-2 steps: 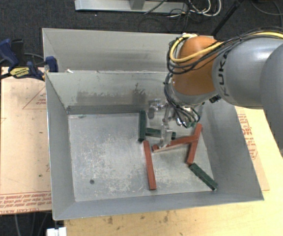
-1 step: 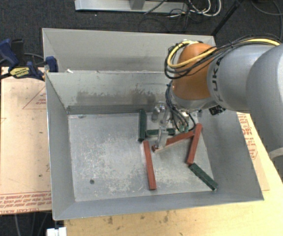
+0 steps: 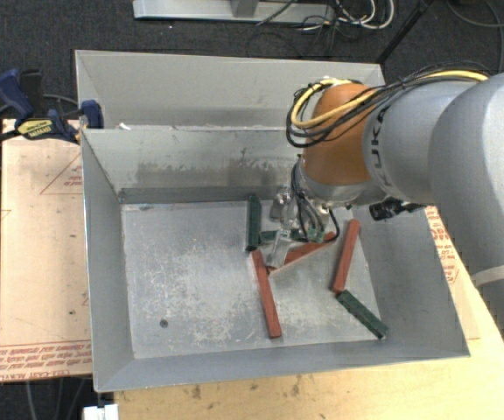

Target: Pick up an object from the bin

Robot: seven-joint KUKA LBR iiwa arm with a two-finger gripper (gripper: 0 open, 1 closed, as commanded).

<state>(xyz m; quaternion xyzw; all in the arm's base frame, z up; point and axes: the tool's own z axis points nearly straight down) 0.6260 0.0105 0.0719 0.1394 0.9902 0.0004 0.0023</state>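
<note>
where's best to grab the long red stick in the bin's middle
Probably its lower half, from straight above, closing across the narrow width. The long red stick lies flat on bare bin floor there; its upper end crowds another red stick and the gripper.

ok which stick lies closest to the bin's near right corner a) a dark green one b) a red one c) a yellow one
a: the dark green stick lies nearest that corner, just past the lower end of a red stick.
</note>
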